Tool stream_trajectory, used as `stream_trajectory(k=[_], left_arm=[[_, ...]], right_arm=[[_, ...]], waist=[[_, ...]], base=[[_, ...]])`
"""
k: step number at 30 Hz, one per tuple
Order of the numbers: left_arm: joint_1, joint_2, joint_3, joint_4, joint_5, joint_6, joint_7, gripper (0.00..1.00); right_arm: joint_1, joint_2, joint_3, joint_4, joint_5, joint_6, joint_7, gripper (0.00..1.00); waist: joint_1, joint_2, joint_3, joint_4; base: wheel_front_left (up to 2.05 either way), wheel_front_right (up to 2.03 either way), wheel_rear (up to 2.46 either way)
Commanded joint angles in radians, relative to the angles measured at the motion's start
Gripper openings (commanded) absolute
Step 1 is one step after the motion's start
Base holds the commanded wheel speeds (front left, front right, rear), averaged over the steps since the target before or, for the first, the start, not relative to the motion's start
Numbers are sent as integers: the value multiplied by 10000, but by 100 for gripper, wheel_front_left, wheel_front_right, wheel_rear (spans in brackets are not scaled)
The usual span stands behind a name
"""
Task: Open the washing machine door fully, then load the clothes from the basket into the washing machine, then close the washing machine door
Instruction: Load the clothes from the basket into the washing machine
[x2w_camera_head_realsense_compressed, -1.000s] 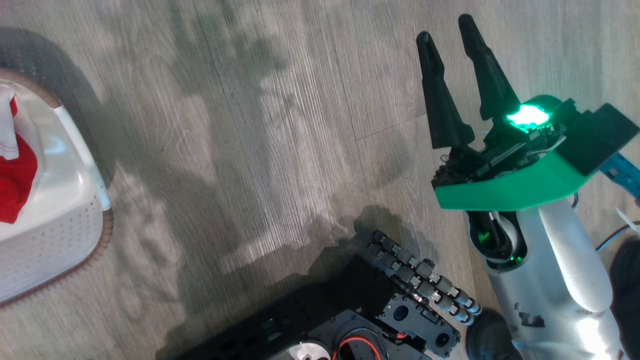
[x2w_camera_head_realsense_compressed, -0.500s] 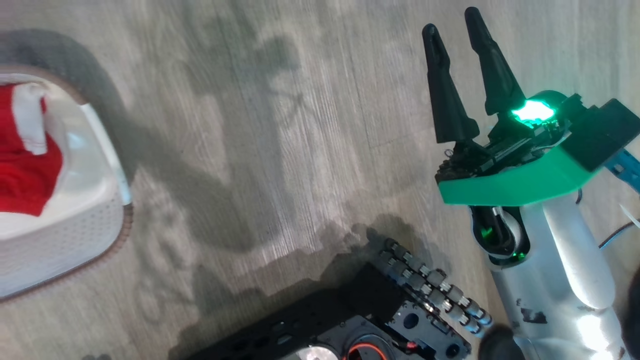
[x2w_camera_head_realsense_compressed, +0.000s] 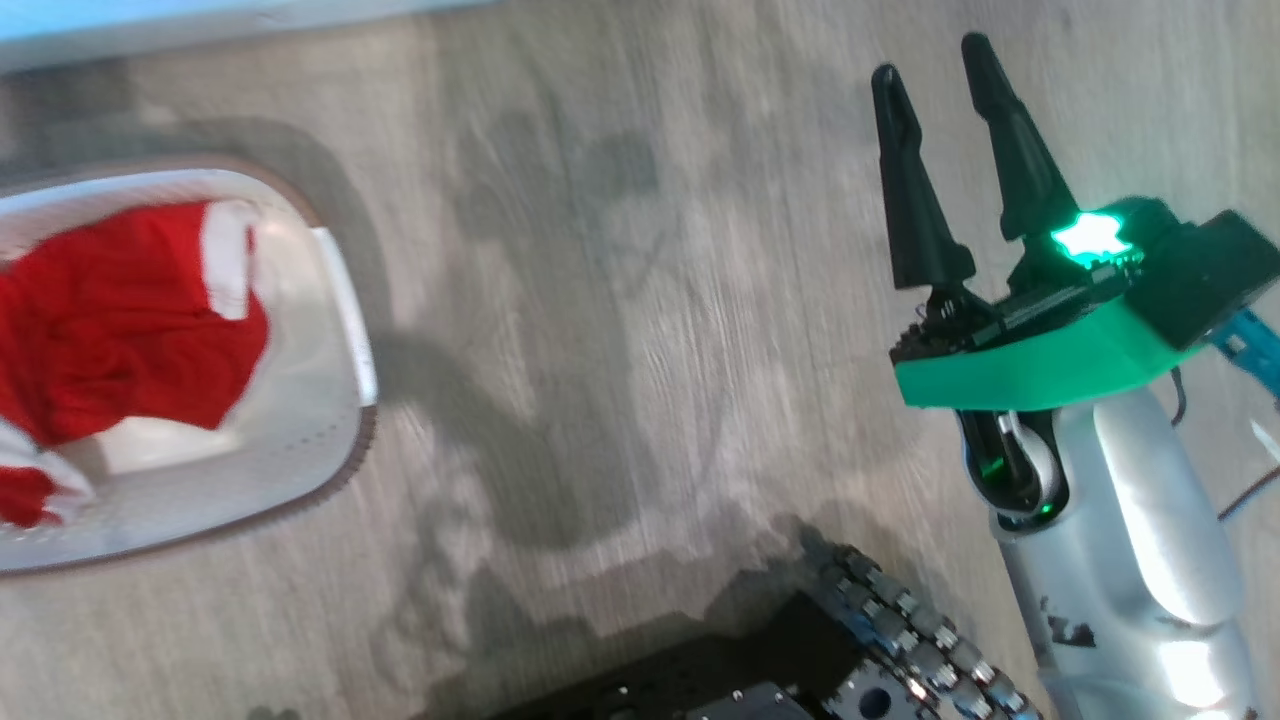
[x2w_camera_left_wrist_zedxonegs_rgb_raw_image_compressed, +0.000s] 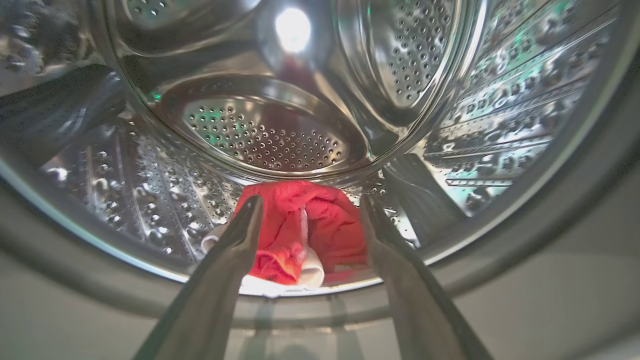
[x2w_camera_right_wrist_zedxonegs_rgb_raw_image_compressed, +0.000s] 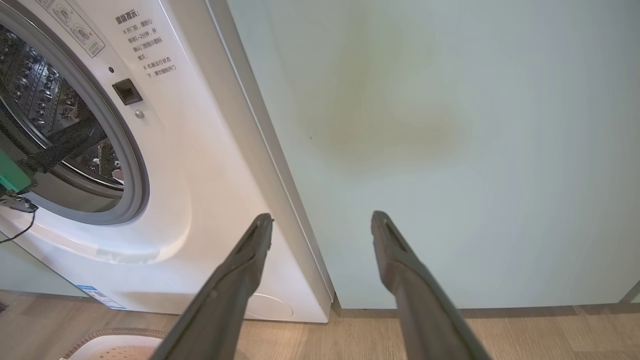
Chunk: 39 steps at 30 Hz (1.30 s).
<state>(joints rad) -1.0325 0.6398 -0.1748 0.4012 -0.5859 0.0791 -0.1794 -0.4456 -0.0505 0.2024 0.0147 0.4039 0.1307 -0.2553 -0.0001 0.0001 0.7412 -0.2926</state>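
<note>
Inside the washing machine, the left tool is gaping over clothes; the right tool is hanging open. Those in the basket are looking soft, light: pinch a raised fold.

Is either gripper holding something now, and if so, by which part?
Nothing is held. The left gripper is open, the red garment lying loose in the drum; the right gripper is open too.

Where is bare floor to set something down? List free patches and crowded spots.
Free: the wood floor between the basket and the right pincer. Crowded: the basket, half filled by red clothes; the drum, a red garment lying beyond the left pincer.
</note>
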Motion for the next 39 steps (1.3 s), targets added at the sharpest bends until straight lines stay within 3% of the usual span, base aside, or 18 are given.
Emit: stream_trajectory(k=[1,9,15,20,27,39], left_arm=[[383,417,419,-609,-56,171,-112,100],[4489,-227,1074,-4029,-281,1246,-650,100],[6388,-1062,1053,-5270,-70,1433,-794,100],[7220,-1916,1041,-5526,351,1291,-818,100],[7916,-2957,1102,-5354,1293,752,-822,100],[9360,-4031,786,-5122,2690,206,-823,100]], right_arm=[[451,3,97,-206,-74,0,-65,100],[664,3,-181,235,-600,0,-65,100],[837,3,-389,621,-883,0,-65,100],[1050,3,-641,934,-1122,0,-62,100],[1411,3,-1010,1218,-1392,0,122,100],[2667,3,-1638,986,-1620,0,601,100]], waist=[[1,-1,-449,400],[1,-1,-1387,1070],[1,-1,-2065,1475],[1,-1,-2688,1805],[1,-1,-3726,2147],[1,-1,-5465,2459]], base=[[0,0,0],[0,0,0],[0,0,0],[0,0,0],[0,0,0],[0,0,0]])
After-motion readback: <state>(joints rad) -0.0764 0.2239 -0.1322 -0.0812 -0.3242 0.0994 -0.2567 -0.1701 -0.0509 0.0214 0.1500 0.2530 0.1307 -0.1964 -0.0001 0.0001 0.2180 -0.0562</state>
